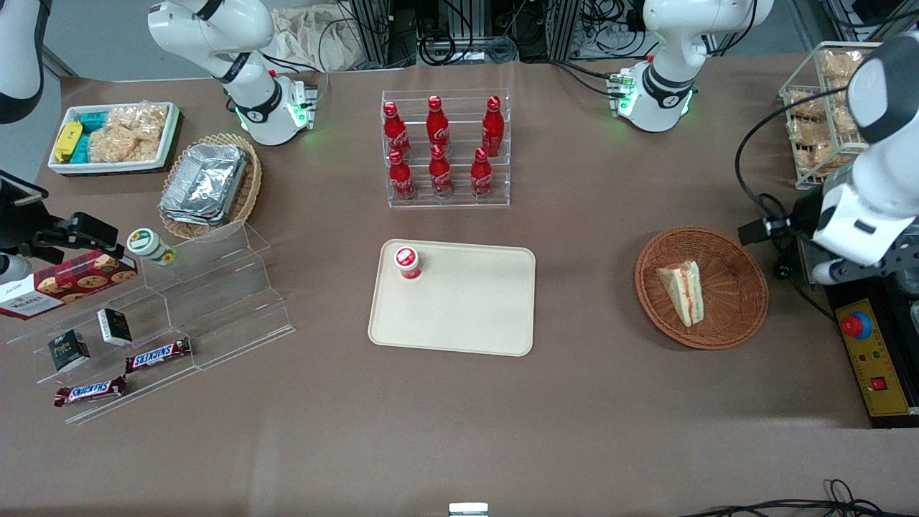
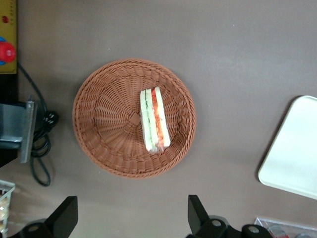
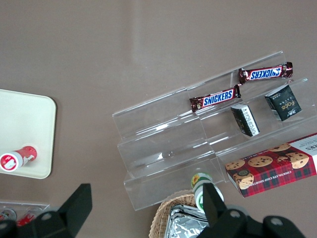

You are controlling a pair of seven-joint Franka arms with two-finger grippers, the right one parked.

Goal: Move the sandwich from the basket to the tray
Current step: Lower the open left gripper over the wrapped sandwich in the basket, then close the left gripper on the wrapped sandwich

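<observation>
The sandwich (image 1: pixel 683 291) (image 2: pixel 155 120), a white-bread wedge with green and orange-red layers, lies in the round reddish-brown wicker basket (image 1: pixel 739 316) (image 2: pixel 99 124) toward the working arm's end of the table. My gripper (image 1: pixel 779 228) (image 2: pixel 132 215) hangs high above the table beside the basket, toward the table's end. It is open, with nothing between its black fingers (image 2: pixel 195 210). The beige tray (image 1: pixel 467 309) (image 2: pixel 297 148) lies flat at the table's middle, apart from the basket.
A small red-capped bottle (image 1: pixel 408 262) stands on a tray corner. An acrylic rack of red cola bottles (image 1: pixel 446 147) stands farther from the camera than the tray. A yellow control box with a red button (image 1: pixel 872 359) and cables lie beside the basket. A wire snack rack (image 1: pixel 826 108) stands past them.
</observation>
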